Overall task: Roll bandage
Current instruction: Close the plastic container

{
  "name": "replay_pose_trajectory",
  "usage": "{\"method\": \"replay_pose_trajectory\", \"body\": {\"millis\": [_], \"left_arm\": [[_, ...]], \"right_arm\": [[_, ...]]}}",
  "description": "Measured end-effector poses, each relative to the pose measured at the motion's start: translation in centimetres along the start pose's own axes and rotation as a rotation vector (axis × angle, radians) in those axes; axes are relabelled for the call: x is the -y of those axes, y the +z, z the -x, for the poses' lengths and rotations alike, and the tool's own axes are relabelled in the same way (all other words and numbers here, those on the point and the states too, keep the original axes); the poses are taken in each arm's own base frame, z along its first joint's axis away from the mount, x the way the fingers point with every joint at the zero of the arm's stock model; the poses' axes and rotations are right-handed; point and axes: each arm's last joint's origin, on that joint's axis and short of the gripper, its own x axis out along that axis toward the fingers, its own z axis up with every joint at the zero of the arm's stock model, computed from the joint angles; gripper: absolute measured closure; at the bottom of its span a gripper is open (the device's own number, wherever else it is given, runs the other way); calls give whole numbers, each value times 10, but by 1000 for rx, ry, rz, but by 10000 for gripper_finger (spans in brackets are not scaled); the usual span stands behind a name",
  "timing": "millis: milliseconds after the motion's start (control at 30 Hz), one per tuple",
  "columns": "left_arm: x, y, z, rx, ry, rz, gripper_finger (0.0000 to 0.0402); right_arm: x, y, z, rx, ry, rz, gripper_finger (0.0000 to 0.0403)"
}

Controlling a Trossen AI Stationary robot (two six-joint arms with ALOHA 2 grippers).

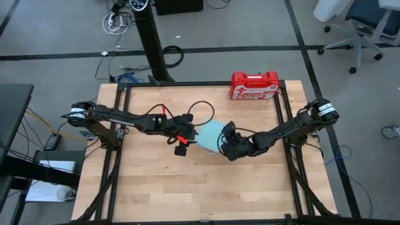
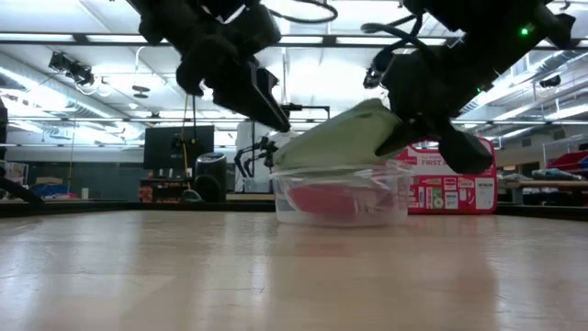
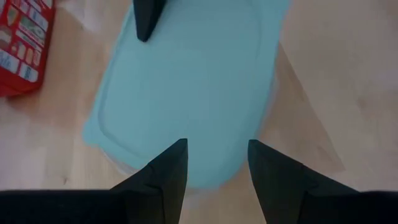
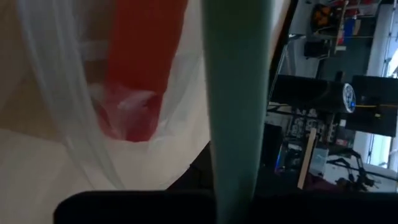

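The tilted pale blue lid [image 2: 354, 129] covers most of the clear container [image 2: 344, 198], leaving only a gap on its raised side. Both arms crowd above it. Wide bare table [image 1: 187, 187] lies in front, and the red case [image 1: 255, 85] stands well behind.

Both arms reach inward to mid-table — left hand [image 3: 214, 163] spread open, right hand [image 1: 220, 142] pinched closed.

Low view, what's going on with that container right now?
The right gripper is shut on the pale blue plastic lid, holding it tilted over the clear plastic container at mid-table. The red cloth bandage lies inside. The left gripper hovers open above the lid.
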Motion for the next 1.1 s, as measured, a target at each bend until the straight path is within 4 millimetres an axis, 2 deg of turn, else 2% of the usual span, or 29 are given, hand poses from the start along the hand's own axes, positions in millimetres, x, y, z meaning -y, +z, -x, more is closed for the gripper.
{"method": "replay_pose_trajectory", "body": {"millis": [267,400,667,767,900,1100], "left_arm": [[-1,-3,-15,-9,56,-25,229],[0,-3,-19,-7,52,-24,229],[0,-6,-20,-25,43,-21,229],[1,-6,-20,-28,42,-21,229],[1,-6,-20,-34,39,-21,229],[1,-6,-20,-31,23,-21,229]], "right_arm": [[-1,4,0,87,83,-40,356],[-1,4,-2,104,126,-101,327],[-3,5,-1,139,176,-87,273],[-4,6,2,128,157,-56,268],[-2,10,4,180,212,-66,269],[0,7,1,162,227,-81,269]]}}
